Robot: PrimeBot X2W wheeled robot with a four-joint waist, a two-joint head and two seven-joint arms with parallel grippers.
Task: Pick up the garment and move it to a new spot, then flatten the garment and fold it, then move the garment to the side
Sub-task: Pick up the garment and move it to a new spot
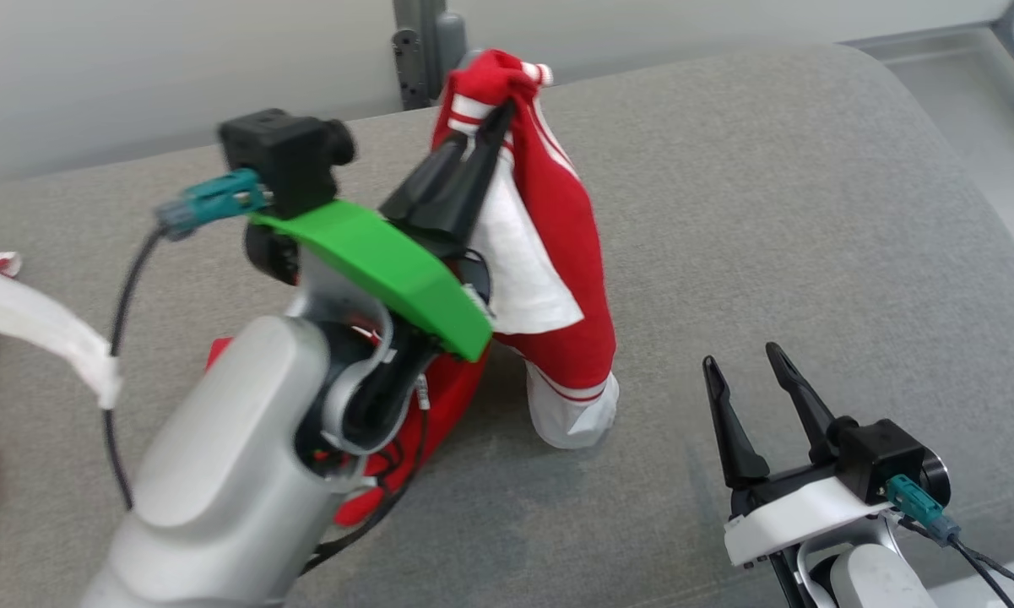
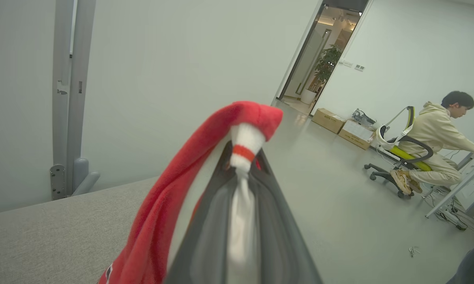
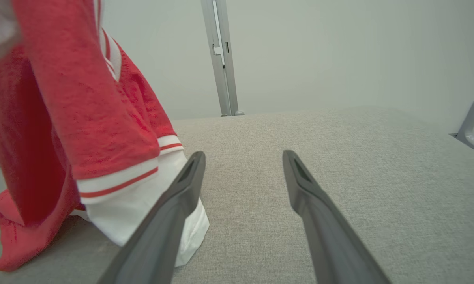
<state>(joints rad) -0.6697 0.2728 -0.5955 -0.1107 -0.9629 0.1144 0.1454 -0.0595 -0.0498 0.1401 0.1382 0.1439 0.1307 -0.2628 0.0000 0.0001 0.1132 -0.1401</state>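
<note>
I see a fleecy red-and-white cloth garment [image 1: 566, 228] on a matt, coarse-woven grey fabric surface [image 1: 810, 211], and my right fingers [image 3: 317, 213] look like smooth dark plastic.

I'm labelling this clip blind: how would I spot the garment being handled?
On the wide grey cushion, find the raised left gripper near the far edge. The garment hangs pinched in it, red with white striped cuffs, one cuff touching the cushion; the other red-and-white cloth lies unheld at the left.

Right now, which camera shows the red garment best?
The head view: the garment hangs full length from the left gripper to the cushion. Left wrist view catches its pinched top; right wrist view, a sleeve and cuff.
</note>
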